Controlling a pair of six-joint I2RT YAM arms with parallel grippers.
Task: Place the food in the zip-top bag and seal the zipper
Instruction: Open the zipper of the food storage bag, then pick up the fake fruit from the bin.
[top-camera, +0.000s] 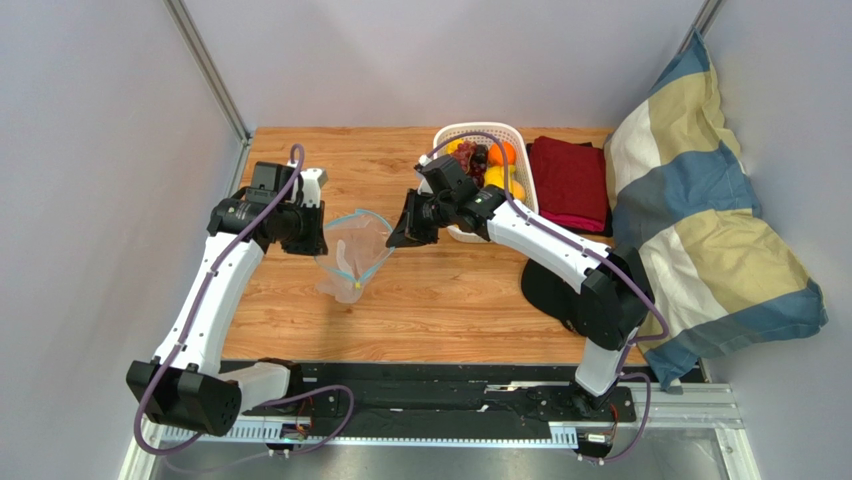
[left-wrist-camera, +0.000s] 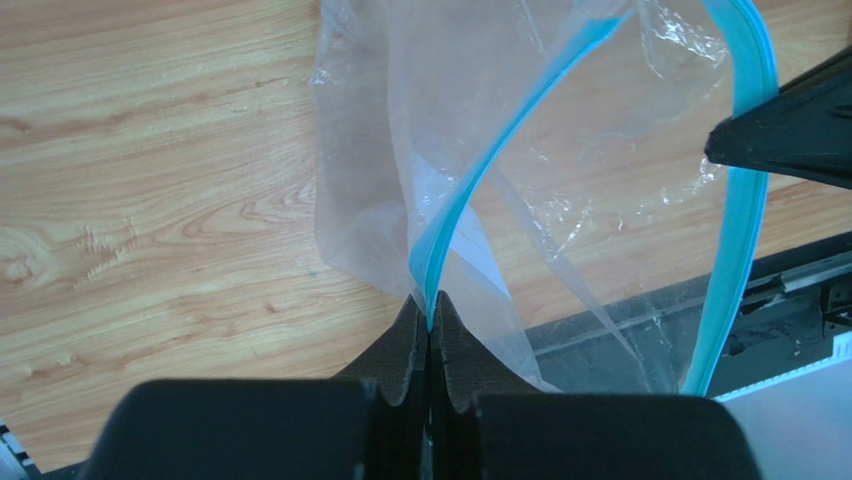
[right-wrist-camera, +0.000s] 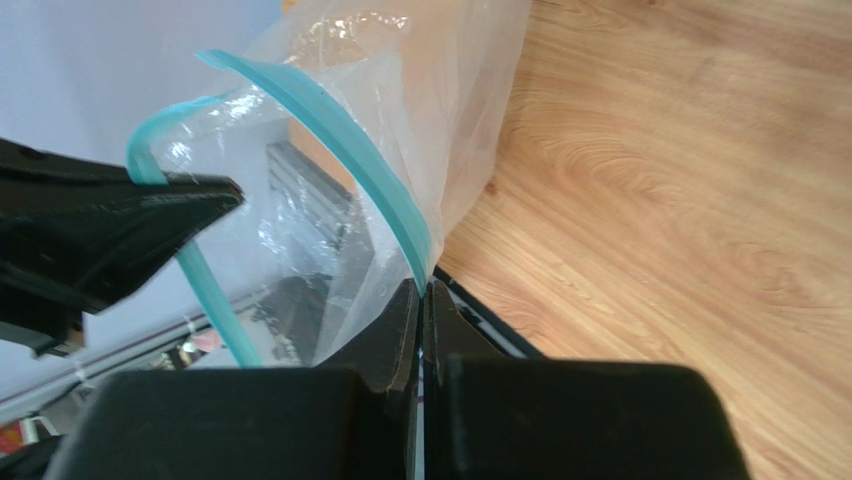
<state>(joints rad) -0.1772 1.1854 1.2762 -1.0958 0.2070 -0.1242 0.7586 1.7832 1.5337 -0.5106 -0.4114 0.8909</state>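
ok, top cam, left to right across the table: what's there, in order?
left claw → zip-top bag, pinched at each side → right claw → white basket holding the food → dark red cloth → striped pillow

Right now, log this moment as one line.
left hand: shut on zipper | right hand: shut on zipper | bag: mouth spread open between hands | food: in basket

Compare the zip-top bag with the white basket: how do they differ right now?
The zip-top bag is clear plastic; the basket is white lattice. The left pincer and right pincer hold the bag's mouth open; the basket sits on the table. No fruit shows in the bag; the basket holds the fruit. Both are open-topped.
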